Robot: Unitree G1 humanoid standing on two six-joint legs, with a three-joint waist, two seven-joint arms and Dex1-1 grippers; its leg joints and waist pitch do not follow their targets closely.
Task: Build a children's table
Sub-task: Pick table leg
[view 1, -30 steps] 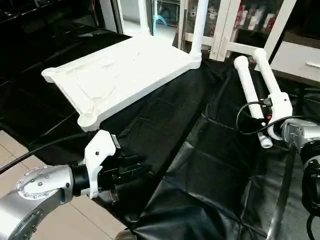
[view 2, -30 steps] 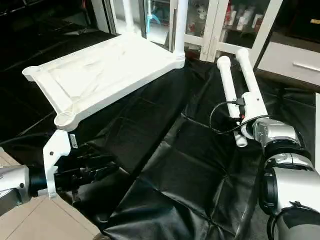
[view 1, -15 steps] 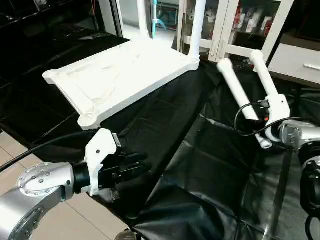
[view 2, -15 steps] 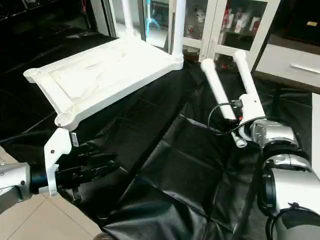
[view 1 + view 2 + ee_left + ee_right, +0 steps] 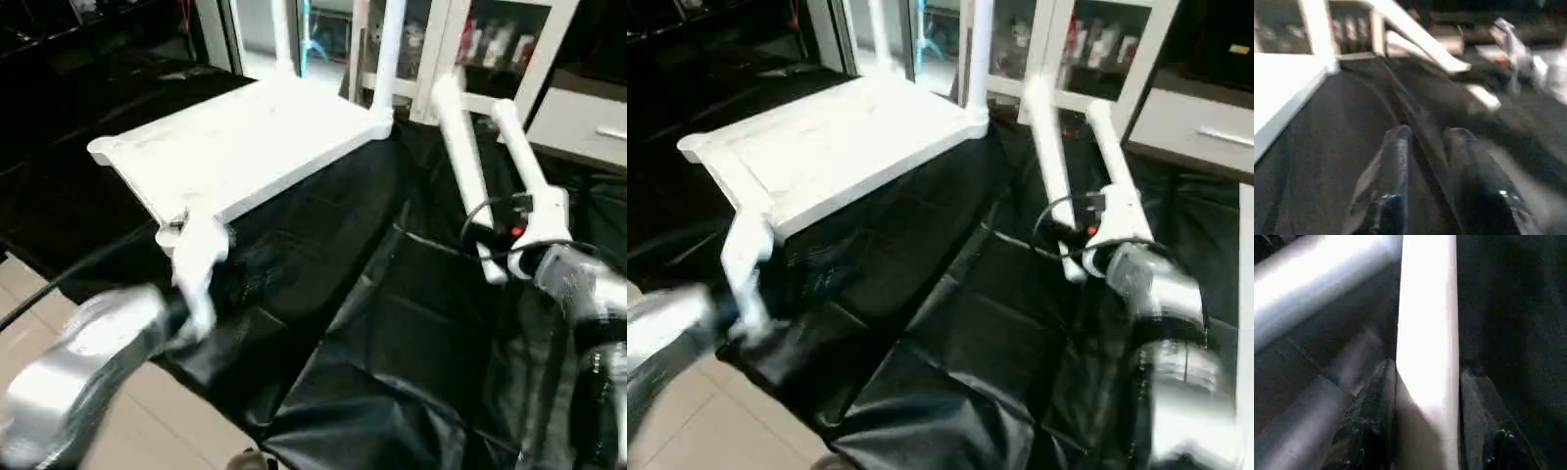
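Observation:
The children's table's white tabletop (image 5: 255,137) lies upside down on the black cover at the back left. Two legs (image 5: 389,49) (image 5: 282,34) stand upright in its far corner sockets. My right gripper (image 5: 1427,377) is shut on a third white leg (image 5: 465,157), which tilts up off the cover with its wide end high. A fourth leg (image 5: 517,147) lies just right of it. My left gripper (image 5: 1430,147) is open with nothing between its fingers, low over the cover just below the tabletop's near corner socket (image 5: 174,230).
The black-covered work table (image 5: 372,323) ends at a front edge by my left arm, with tiled floor (image 5: 24,294) beyond it. White cabinets with glass doors and a drawer (image 5: 578,113) stand close behind the legs.
My right gripper has closed on the leg and raised its far end, swinging it more upright and to the left. My left arm is moving up toward the tabletop's near corner.

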